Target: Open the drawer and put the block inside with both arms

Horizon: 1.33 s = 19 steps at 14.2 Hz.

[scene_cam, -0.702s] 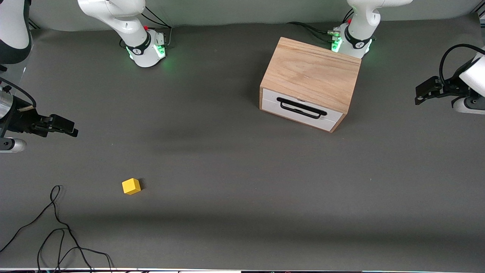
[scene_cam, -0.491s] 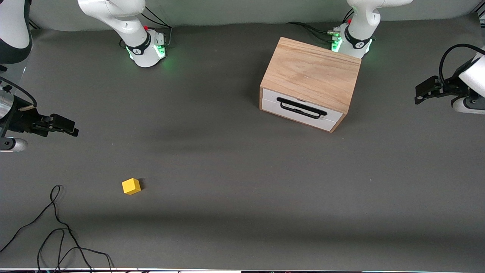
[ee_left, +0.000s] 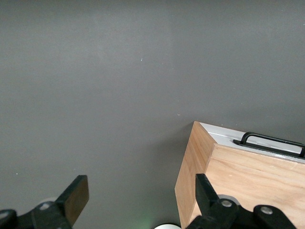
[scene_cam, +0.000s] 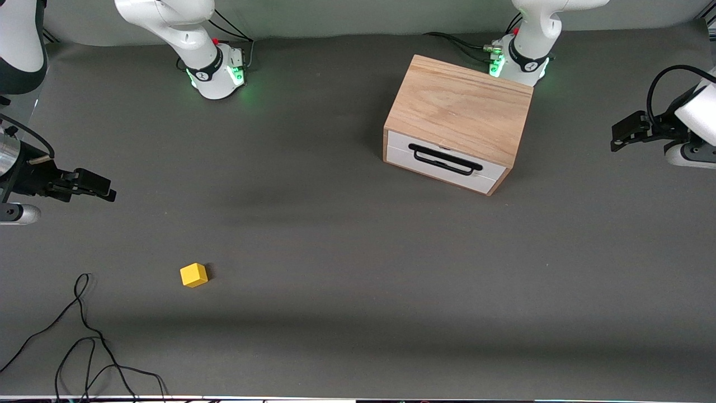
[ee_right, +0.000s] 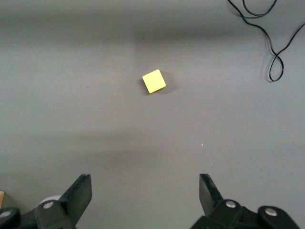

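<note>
Drawer [scene_cam: 442,161]: fully closed, white front flush with the wooden box [scene_cam: 461,109]; black bar handle [scene_cam: 444,159] lies across the front, untouched.
Wooden box: stands on the grey table [scene_cam: 347,252] just in front of the left arm's base [scene_cam: 519,62]; top surface bare.
Block [scene_cam: 193,275]: yellow cube resting on the table toward the right arm's end, nearer to the front camera than the box and well apart from it.
Left gripper [scene_cam: 625,132]: raised over the left arm's end of the table, well apart from the box; jaws spread wide, nothing between them. The left wrist view shows one box corner and the handle.
Right gripper [scene_cam: 95,186]: raised over the right arm's end of the table, apart from the block; jaws spread wide, empty.
Cable [scene_cam: 84,336]: loose black loops on the table near the block, at the edge nearest the front camera.
</note>
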Motion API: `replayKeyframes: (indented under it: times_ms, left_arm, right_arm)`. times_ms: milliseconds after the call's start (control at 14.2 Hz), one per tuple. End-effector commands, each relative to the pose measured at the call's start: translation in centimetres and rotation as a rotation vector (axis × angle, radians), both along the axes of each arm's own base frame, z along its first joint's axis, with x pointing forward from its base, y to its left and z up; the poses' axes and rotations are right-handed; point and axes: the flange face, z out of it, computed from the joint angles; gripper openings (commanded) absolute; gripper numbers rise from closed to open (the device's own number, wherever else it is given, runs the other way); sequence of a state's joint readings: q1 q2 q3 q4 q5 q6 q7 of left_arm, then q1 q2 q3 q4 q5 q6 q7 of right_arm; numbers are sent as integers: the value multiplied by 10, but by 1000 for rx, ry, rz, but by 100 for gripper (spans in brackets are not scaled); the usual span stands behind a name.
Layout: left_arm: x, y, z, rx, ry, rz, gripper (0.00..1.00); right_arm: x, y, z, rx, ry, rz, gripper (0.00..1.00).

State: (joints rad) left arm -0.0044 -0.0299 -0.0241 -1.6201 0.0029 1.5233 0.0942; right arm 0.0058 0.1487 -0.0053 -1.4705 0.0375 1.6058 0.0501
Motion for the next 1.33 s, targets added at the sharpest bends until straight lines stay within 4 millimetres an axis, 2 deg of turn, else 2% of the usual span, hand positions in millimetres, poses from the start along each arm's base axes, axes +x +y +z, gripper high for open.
replayKeyframes:
  times_ms: [0,70,351,491,561,702,842,982,1123,1263]
  left_arm:
    - [0,-7,4,-7,7,23,100]
    - [-1,-21,5,-4,6,94,100]
    - [-14,-130,5,31,-14,337,100]
    - [-23,-179,-2,49,-13,469,100]
    - [-25,-204,-4,54,-11,556,100]
    - [-27,-244,-13,71,4,814,100]
    - [-30,-280,-29,113,5,1045,100]
    - [-40,-320,-50,167,-25,1153,100]
    - [-45,-337,-64,197,-36,1238,100]
    - [-42,-337,-74,214,-37,1253,100]
  right_arm:
    - [9,0,-11,-6,-7,-5,100]
    - [16,-1,-21,-8,-9,-5,100]
    - [45,-4,-55,-15,-57,72,100]
    - [54,-4,-78,-15,-31,71,100]
    - [56,-3,-81,-17,-26,74,100]
    - [59,0,-97,-18,0,79,100]
    - [59,4,-98,-14,5,111,100]
    - [59,5,-102,-14,12,150,100]
    - [60,9,-98,-13,2,157,100]
    - [63,10,-101,-14,-4,154,100]
